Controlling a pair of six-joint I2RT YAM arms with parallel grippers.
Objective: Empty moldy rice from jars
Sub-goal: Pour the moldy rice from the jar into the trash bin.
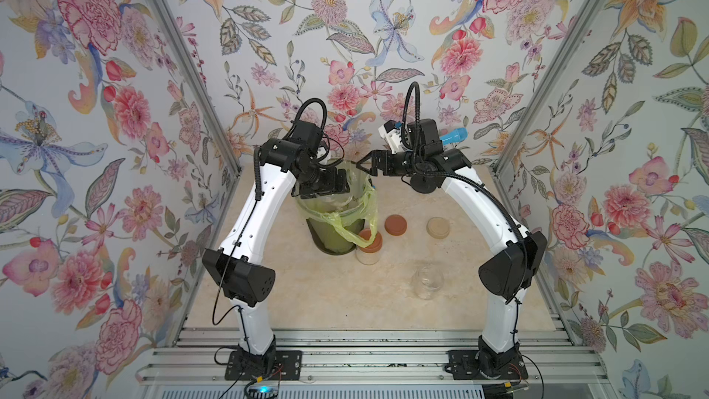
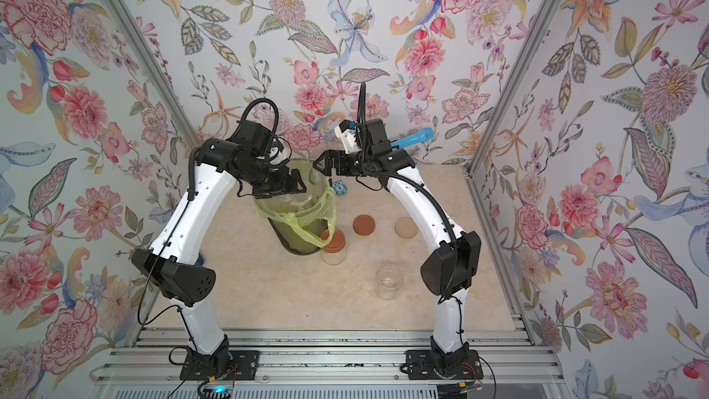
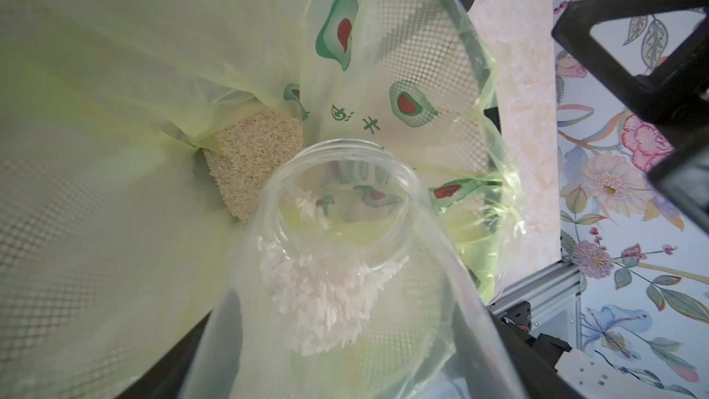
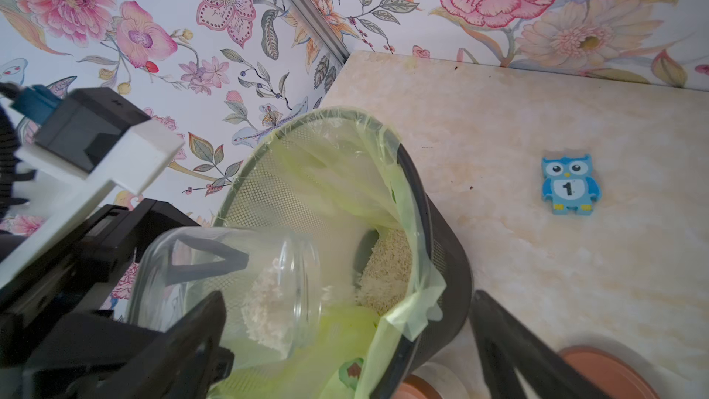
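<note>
A dark mesh bin (image 1: 330, 242) lined with a yellow-green bag (image 1: 345, 224) stands on the beige marbled table (image 1: 326, 297). A blue owl figure (image 4: 570, 183) marked 1 lies nearby. Floral wallpaper (image 1: 96, 109) covers the walls.

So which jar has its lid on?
The jar with the reddish-brown lid, standing right beside the bin. The empty jar nearby and the jar tipped over the bin are both open.

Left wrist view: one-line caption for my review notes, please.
Open jar, tilted mouth-down into the green-bagged mesh bin, white rice gathered at its neck; beige rice pile below.
</note>
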